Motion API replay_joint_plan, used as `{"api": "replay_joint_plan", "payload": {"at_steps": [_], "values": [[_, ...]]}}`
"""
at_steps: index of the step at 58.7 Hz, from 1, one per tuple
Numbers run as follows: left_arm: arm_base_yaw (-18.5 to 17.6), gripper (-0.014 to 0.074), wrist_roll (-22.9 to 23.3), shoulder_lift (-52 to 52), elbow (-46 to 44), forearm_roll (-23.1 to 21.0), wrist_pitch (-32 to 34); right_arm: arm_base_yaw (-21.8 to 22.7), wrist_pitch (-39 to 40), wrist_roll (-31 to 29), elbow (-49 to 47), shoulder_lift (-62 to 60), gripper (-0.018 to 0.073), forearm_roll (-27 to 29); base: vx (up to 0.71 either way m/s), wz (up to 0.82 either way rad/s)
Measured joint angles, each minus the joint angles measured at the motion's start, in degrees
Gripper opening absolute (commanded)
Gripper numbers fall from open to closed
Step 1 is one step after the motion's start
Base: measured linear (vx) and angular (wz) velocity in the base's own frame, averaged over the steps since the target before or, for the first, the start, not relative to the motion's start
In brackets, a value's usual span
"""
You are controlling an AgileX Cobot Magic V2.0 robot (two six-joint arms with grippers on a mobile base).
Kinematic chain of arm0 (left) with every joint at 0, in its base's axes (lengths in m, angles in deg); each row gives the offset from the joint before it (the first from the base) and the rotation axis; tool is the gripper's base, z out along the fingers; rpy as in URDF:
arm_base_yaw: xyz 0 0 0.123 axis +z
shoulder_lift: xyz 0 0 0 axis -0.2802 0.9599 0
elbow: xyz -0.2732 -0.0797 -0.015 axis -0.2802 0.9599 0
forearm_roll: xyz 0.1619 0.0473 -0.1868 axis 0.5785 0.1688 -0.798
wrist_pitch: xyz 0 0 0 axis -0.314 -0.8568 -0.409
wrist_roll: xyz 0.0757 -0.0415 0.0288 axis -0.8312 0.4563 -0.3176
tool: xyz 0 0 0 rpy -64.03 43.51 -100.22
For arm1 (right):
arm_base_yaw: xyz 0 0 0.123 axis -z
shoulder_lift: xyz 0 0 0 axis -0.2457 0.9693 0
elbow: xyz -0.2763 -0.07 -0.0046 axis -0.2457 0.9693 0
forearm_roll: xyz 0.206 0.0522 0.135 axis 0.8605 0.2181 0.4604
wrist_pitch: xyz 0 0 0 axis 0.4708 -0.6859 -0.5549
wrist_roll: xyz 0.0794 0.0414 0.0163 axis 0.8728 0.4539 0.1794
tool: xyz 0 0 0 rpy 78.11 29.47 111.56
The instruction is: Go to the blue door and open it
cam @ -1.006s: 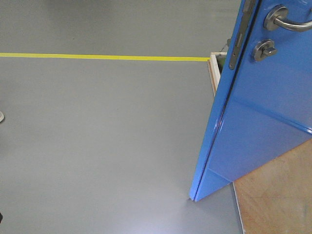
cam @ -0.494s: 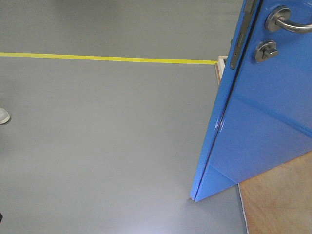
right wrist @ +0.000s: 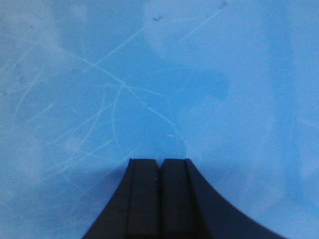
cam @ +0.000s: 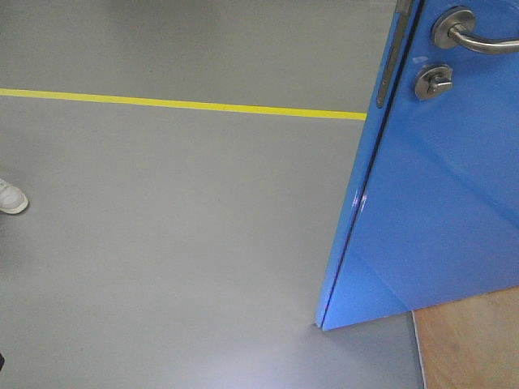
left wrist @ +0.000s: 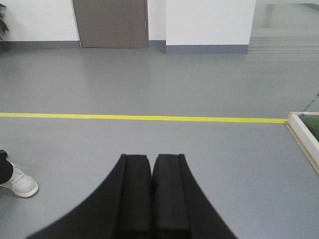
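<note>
The blue door (cam: 438,211) fills the right of the front view and stands ajar, its free edge toward me. Its silver lever handle (cam: 470,34), round thumb-turn lock (cam: 432,81) and edge latch plate (cam: 386,77) show at the top right. My right gripper (right wrist: 159,162) is shut and empty, its tips very close to the scratched blue door panel (right wrist: 149,74), which fills that view. My left gripper (left wrist: 151,157) is shut and empty, pointing over bare grey floor. Neither gripper shows in the front view.
A yellow floor line (cam: 178,103) crosses the grey floor. A person's white shoe (cam: 12,198) is at the left edge, also in the left wrist view (left wrist: 17,181). A white wooden frame (left wrist: 304,137) lies at right. A plywood base (cam: 470,344) lies under the door.
The view has shifted: the yellow line sits lower, the white frame corner behind the door edge has gone out of sight, the shoe has come further into view, and the door covers more plywood.
</note>
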Motion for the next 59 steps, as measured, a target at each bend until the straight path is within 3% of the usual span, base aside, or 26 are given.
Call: {"api": "replay_joint_plan", "payload": {"at_steps": [59], "values": [[0.0,0.0073,0.0,0.0,0.0,0.0,0.0,-0.5,1.2,0.0,0.0,0.7,0.0012,1.0,0.27,0.02]]}}
